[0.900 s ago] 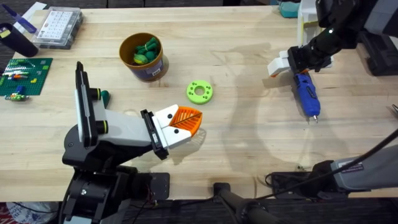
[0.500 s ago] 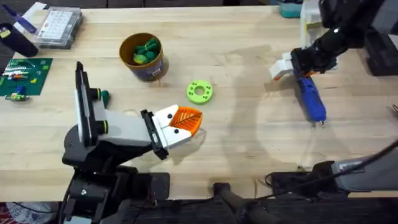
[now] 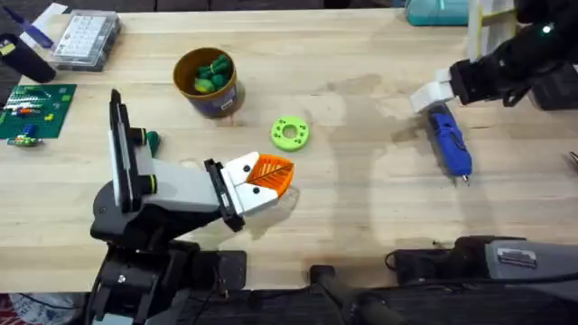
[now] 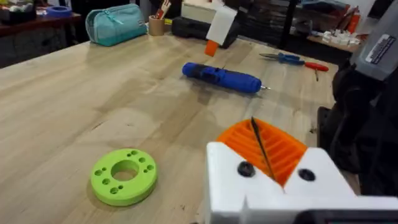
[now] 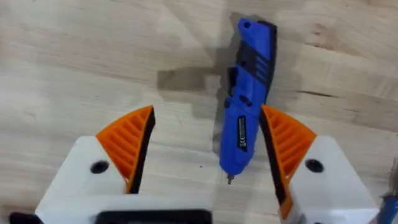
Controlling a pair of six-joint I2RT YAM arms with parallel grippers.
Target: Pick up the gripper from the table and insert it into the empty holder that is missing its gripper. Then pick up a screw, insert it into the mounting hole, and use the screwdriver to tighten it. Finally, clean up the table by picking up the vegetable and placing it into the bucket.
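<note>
The gripper, a white block with orange ribbed fingers, sits on the black plate at the end of the holder, which is the left arm. In the left wrist view its orange fingers are pressed together. The blue screwdriver lies flat on the table at the right. My right gripper hangs open over its rear end. In the right wrist view the screwdriver lies below and between the spread fingers, untouched. A small dark-green vegetable lies beside the holder's upright. The yellow bucket holds green pieces.
A lime-green ring lies between the bucket and the holder's tip. At the far left are a clear parts box and a green baseplate. A teal pouch sits at the back right. Scissors lie beyond the screwdriver.
The right arm has risen and moved slightly right, above the screwdriver, which now lies free. The holder and its gripper have not moved.
</note>
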